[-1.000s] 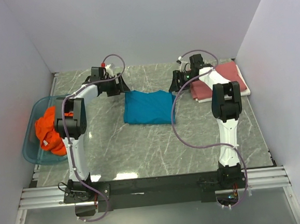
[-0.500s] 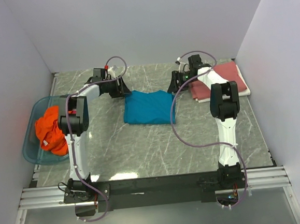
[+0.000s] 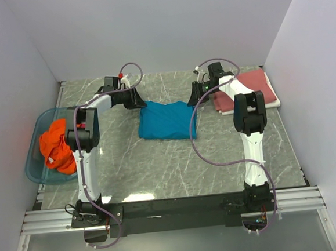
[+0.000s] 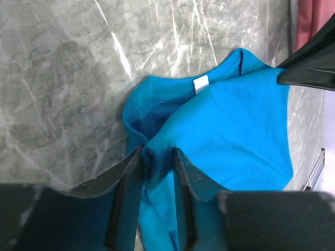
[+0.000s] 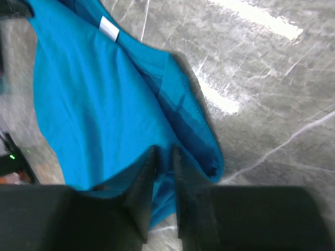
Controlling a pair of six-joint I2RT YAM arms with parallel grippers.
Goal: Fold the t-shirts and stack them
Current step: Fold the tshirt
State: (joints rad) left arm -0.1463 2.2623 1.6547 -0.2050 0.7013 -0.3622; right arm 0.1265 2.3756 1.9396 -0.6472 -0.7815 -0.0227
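- Left wrist: your left gripper [image 4: 157,157] is pinching a corner of the teal t-shirt [image 4: 235,130], lower centre, fingers closed on cloth.
- Your right gripper [image 5: 163,154] is clamping the opposite corner, presumably for an even fold.

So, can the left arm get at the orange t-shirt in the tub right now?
Probably, once it lets go: the orange t-shirt lies uncovered in the open tub on its side, but its fingers are pinching the teal t-shirt.
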